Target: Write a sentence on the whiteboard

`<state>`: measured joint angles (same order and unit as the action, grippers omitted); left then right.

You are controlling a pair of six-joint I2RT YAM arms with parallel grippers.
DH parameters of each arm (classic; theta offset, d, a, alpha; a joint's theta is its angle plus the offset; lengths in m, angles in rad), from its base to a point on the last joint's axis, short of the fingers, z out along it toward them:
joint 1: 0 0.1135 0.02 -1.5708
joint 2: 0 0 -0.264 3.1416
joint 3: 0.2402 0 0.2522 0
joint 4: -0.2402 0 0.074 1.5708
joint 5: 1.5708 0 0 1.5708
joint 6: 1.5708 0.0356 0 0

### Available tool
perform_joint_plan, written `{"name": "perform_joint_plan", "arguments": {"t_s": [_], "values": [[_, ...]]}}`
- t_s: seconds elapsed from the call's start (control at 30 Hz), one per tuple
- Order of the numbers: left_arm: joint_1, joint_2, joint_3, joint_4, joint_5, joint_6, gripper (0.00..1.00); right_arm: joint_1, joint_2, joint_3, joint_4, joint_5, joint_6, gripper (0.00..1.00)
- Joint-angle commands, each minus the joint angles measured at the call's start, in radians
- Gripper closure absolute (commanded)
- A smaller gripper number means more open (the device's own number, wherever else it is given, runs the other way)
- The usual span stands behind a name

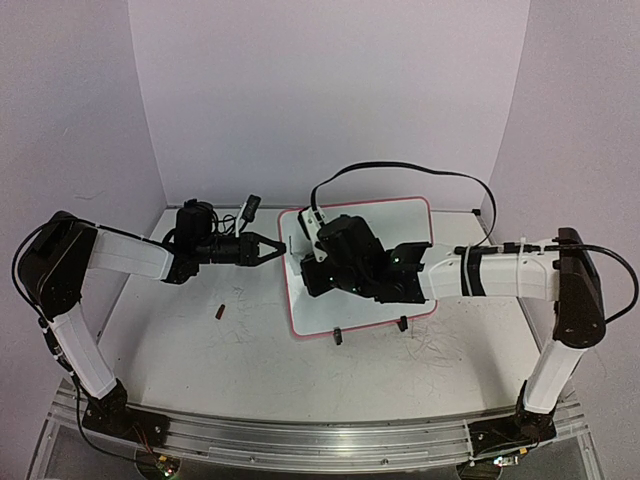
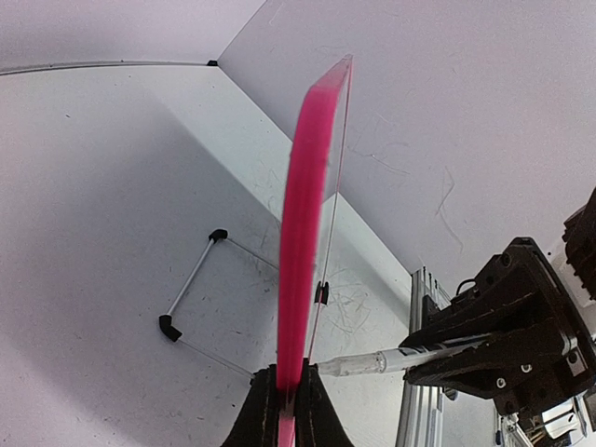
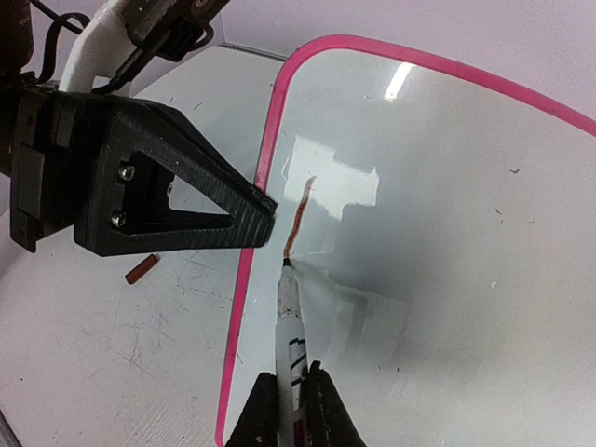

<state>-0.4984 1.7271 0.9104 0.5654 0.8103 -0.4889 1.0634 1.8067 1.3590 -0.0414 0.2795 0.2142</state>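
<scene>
The whiteboard (image 1: 400, 225), glossy white with a pink frame, sits mid-table on black clip feet. My left gripper (image 1: 282, 250) is shut on its left edge; the left wrist view shows the jaws clamped on the pink frame (image 2: 296, 279), with the gripper (image 2: 291, 377) at the bottom. My right gripper (image 1: 306, 266) is shut on a white marker (image 3: 291, 321). The marker's tip touches the board (image 3: 447, 214) near its left edge, at the lower end of one short reddish-brown stroke (image 3: 298, 219). No handwritten sentence shows. The marker also shows in the left wrist view (image 2: 372, 363).
A small red-brown cap (image 1: 219, 310) lies on the table left of the board and also shows in the right wrist view (image 3: 142, 270). A wire stand with black ends (image 2: 191, 284) sits behind the board. Black cables loop over the board's far edge (image 1: 420, 170).
</scene>
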Motion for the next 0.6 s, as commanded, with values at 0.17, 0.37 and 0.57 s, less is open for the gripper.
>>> {"name": "perform_joint_plan", "arguments": {"t_s": [0.17,0.37,0.57], "values": [[-0.002,-0.034,0.032,-0.026,0.001,0.003,1.00,0.000,-0.090,0.042,0.021,0.006,-0.048,1.00],[-0.002,-0.043,0.027,-0.028,-0.005,0.009,1.00,0.000,-0.043,0.088,0.021,0.015,-0.056,1.00],[-0.002,-0.043,0.028,-0.029,-0.002,0.009,1.00,-0.003,-0.012,0.112,0.021,0.013,-0.060,1.00]]}}
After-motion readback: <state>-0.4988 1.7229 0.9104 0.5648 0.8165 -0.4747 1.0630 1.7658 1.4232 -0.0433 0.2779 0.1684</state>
